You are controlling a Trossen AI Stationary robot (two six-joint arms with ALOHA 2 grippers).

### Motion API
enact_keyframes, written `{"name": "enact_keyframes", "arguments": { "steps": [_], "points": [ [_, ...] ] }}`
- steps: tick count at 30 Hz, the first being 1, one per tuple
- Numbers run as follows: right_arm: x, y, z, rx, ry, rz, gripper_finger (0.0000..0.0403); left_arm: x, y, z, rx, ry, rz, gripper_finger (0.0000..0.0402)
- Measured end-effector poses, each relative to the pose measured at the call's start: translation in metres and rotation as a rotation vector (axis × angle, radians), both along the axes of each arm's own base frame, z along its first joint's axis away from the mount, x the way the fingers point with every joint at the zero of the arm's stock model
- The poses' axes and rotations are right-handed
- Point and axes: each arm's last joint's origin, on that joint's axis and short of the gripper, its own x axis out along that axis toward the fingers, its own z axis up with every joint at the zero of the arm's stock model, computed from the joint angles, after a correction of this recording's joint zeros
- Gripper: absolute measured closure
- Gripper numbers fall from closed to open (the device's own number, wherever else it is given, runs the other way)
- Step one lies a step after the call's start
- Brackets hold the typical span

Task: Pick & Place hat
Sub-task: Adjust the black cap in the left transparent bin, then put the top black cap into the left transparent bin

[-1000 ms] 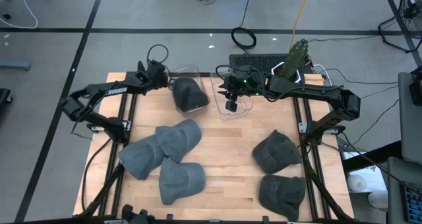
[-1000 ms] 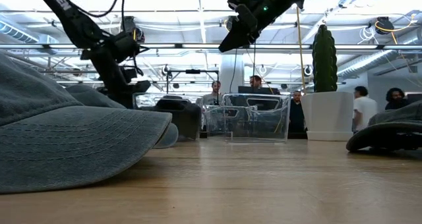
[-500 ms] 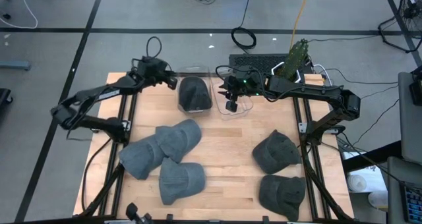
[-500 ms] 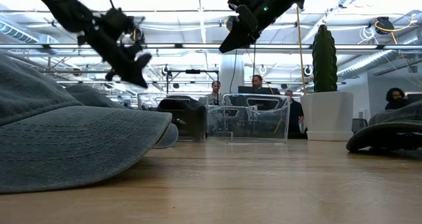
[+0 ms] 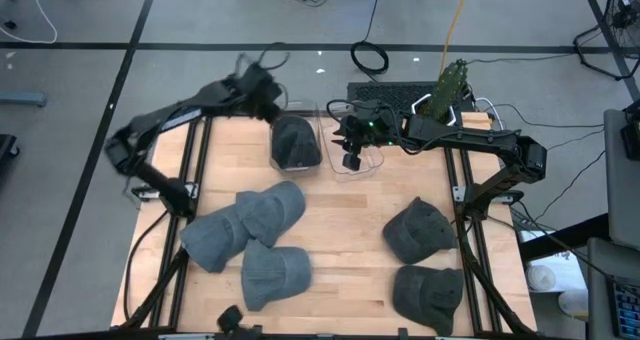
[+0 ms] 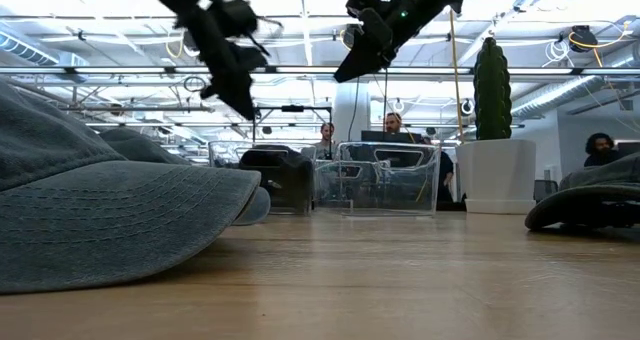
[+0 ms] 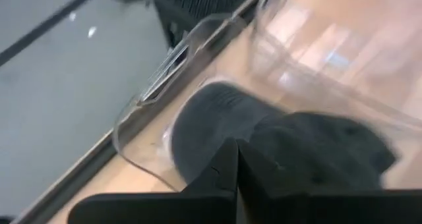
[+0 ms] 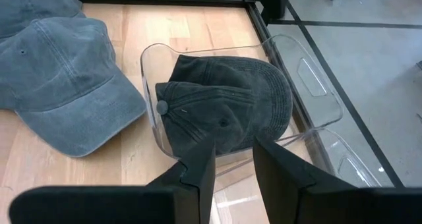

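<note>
six caps: one dark cap [image 5: 296, 142] in a clear bin [image 5: 288, 110], three grey-blue caps [image 5: 272, 208] left, two dark grey caps [image 5: 420, 230] right; two clear bins, one cactus [image 5: 450, 85].

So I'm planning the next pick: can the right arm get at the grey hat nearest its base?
Probably yes. The right gripper hangs open above the clear bin, and nothing covers the grey hat on that side.

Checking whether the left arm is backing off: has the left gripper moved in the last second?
Yes. The left gripper went up and rightward, toward the dark hat.
</note>
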Motion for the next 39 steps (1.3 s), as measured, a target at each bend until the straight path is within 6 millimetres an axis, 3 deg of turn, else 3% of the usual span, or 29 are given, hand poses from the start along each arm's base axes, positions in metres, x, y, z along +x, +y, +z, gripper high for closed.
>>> {"name": "enact_keyframes", "arguments": {
  "steps": [4,10,25,31,39],
  "points": [
    [0.0,0.0,-0.001,0.006,0.007,-0.002,0.0312,0.025,0.02,-0.01,-0.065,0.11,-0.033,0.0401],
    [-0.001,0.0,-0.002,-0.001,0.024,0.006,0.0312,0.043,0.024,-0.038,-0.15,0.18,-0.082,0.0401],
    [-0.001,0.0,-0.002,-0.023,0.03,0.021,0.0312,0.063,0.031,-0.1,-0.226,0.338,-0.055,0.0401],
    [-0.001,0.0,-0.002,-0.023,0.03,0.021,0.0312,0.06,0.029,-0.091,-0.211,0.32,-0.057,0.0401],
    [-0.001,0.0,-0.001,-0.027,0.022,0.019,0.0312,0.041,0.012,-0.015,-0.033,0.164,-0.124,0.0401]
  ]
}}
